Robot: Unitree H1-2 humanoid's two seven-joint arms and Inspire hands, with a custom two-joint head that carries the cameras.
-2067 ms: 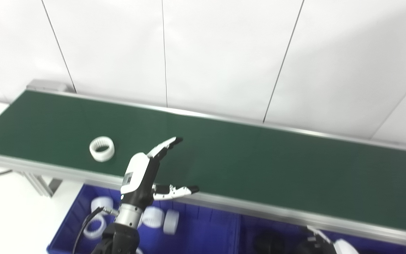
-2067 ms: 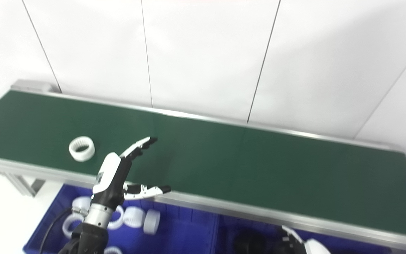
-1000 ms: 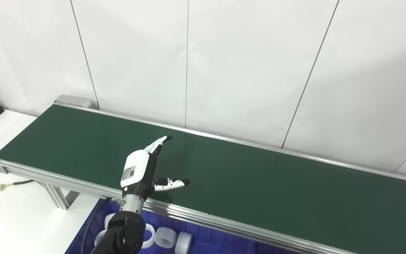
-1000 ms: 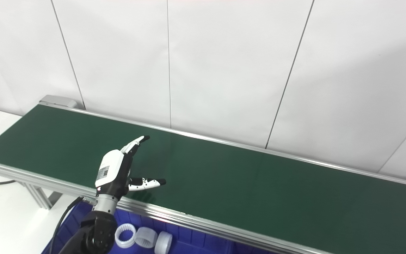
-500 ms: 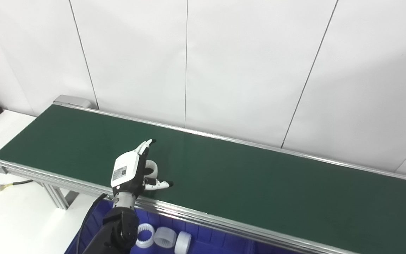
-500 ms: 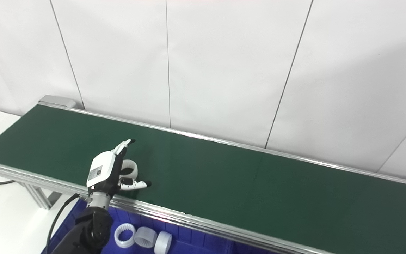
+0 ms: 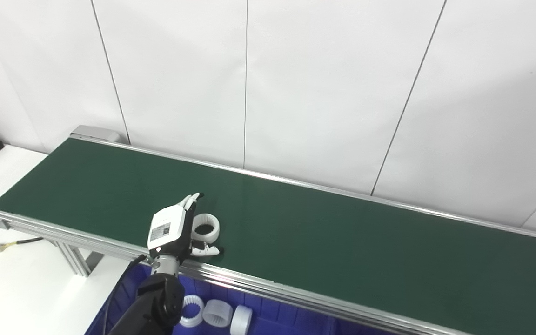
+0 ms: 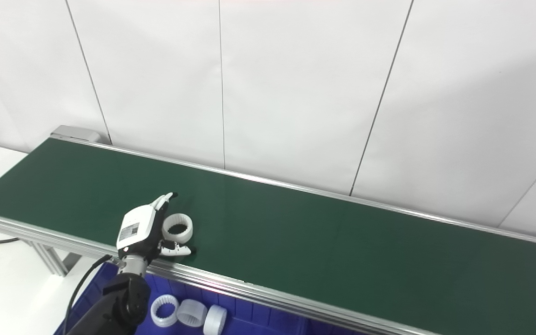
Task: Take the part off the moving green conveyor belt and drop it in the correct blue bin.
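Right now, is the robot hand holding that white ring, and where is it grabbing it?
Not yet. The left hand is open around the white ring, which lies on the green belt between fingers and thumb.

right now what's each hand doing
Left hand: open, cupped around the ring on the belt, not gripping it.
Right hand: not in view.

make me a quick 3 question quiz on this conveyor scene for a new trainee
1. True or false: the left robot hand has closed around the white toothed plastic ring and lifted it.
2. Where are the other white plastic rings? A) far end of the green conveyor belt B) in the blue plastic bin below the belt's near rail C) on the white table
3. Fill in: the ring on the belt lies between the hand's fingers and its ____.

Key: 1 false, it sits on the belt, hand open beside it. 2 B. 3 thumb.
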